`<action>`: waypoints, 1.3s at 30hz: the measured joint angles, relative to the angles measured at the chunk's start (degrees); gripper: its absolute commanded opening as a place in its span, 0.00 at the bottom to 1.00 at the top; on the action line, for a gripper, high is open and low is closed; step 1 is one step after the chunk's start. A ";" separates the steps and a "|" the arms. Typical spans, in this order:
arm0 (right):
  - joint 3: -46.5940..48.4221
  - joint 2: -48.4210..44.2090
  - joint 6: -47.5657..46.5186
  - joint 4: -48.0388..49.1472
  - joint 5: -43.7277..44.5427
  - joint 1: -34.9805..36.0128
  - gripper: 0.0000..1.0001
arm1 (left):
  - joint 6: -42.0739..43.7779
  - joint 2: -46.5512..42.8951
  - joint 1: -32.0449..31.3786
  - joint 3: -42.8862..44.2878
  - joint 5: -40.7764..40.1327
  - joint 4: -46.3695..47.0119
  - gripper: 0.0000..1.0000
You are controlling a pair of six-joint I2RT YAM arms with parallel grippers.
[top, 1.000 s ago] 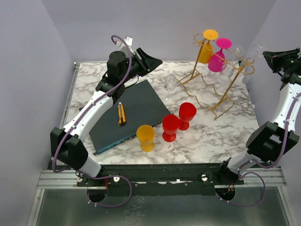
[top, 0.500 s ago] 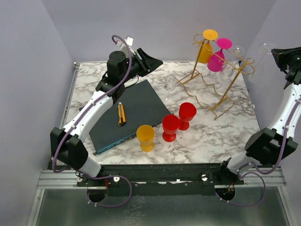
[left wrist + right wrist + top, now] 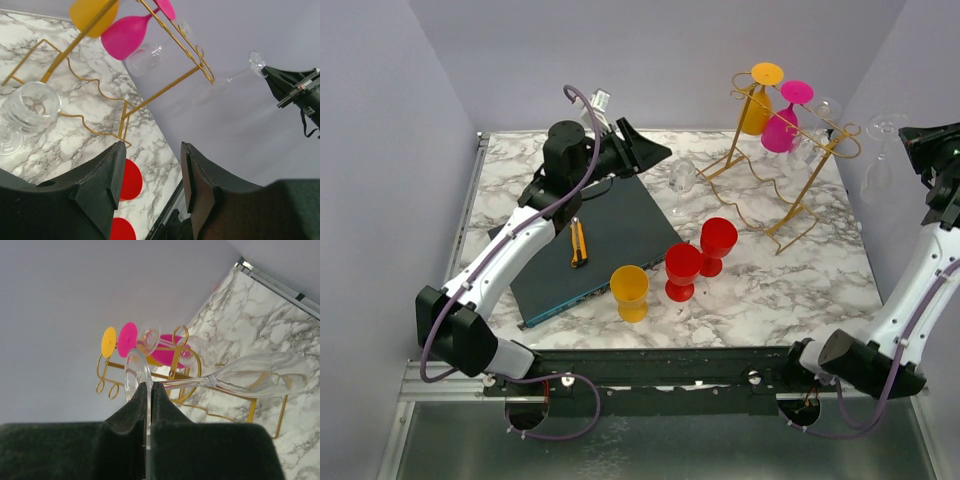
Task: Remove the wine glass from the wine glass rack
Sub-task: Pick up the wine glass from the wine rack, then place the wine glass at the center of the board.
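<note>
The right hand (image 3: 149, 390) pinches the wine glass (image 3: 265, 372) by its foot, aloft right of the wine glass rack (image 3: 160, 91). Likely light, slippery, brittle; the stem seems a safer hold. The left hand (image 3: 150, 150) gapes empty.

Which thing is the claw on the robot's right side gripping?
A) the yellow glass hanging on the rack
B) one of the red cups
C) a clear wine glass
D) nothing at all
C: the right claw is shut on the round foot of a clear wine glass, holding it out to the side, off the gold rack.
</note>
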 measured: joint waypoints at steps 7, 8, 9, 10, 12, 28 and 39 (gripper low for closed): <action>-6.01 -11.80 -1.90 -5.97 -5.16 -0.17 0.00 | 5.03 -6.51 -6.27 -5.03 0.46 0.00 0.72; -6.54 -12.81 -2.01 -6.95 -6.49 -0.17 0.00 | 6.10 -7.32 -7.63 -5.86 0.42 0.09 0.74; -6.88 -13.57 -2.10 -7.93 -8.07 -0.17 0.00 | 6.91 -7.89 -8.83 -6.47 0.33 0.20 0.75; -7.02 -14.05 -2.14 -8.94 -9.62 -0.17 0.00 | 8.17 -8.48 -10.45 -7.37 0.17 0.70 0.76; -7.02 -14.60 -2.19 -10.69 -12.55 -0.17 0.00 | 9.46 -8.98 -12.48 -8.57 0.13 1.84 0.78; 0.57 -14.88 -0.02 -19.34 -30.01 -0.11 0.00 | 28.24 -2.03 -26.53 -14.01 -1.70 27.17 0.81; 6.27 -10.84 4.98 -18.82 -37.03 -0.11 0.00 | 34.91 7.65 -26.53 -8.02 -1.07 39.23 0.81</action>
